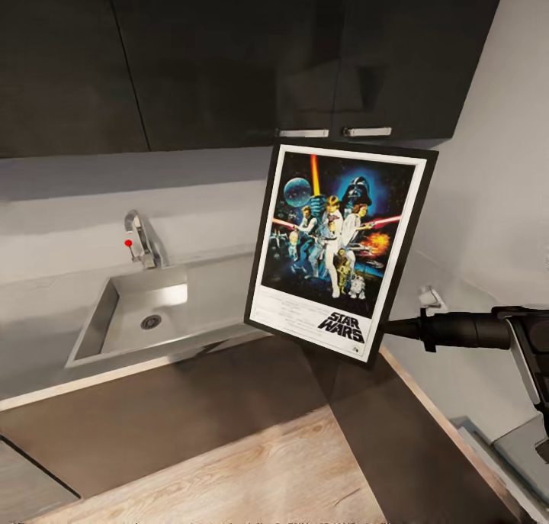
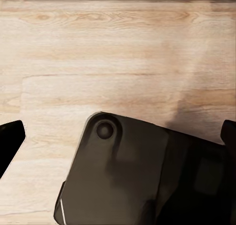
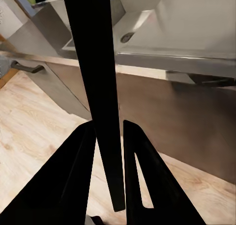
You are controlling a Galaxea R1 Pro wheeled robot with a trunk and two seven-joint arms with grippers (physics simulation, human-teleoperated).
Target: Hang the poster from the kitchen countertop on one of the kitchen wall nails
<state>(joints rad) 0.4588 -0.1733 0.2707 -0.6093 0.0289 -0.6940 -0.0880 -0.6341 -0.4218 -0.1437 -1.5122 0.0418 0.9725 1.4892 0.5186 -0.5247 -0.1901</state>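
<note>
Right gripper (image 3: 109, 136) fingers (image 3: 73, 176) clamp poster (image 1: 335, 245) edge, poster aloft, tilted, clear of grey countertop (image 1: 46, 303). Left fingers (image 2: 11, 141) spread wide over wood floor (image 2: 118, 48). Steel sink (image 1: 137, 310), faucet (image 1: 143, 240), black upper cabinets (image 1: 229, 51). Black frame, white border, STAR WARS logo.

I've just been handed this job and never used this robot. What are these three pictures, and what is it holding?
The big picture is from the robot's head, looking down over a kitchen. The right hand reaches in from the right and grips the poster by its right edge, lifted and tilted beside the sink and faucet in the countertop. The right wrist camera looks along that hand's fingers: the dark strip between them is the poster edge-on. The left wrist camera looks down at the wooden floor and a dark part of the robot.
</note>
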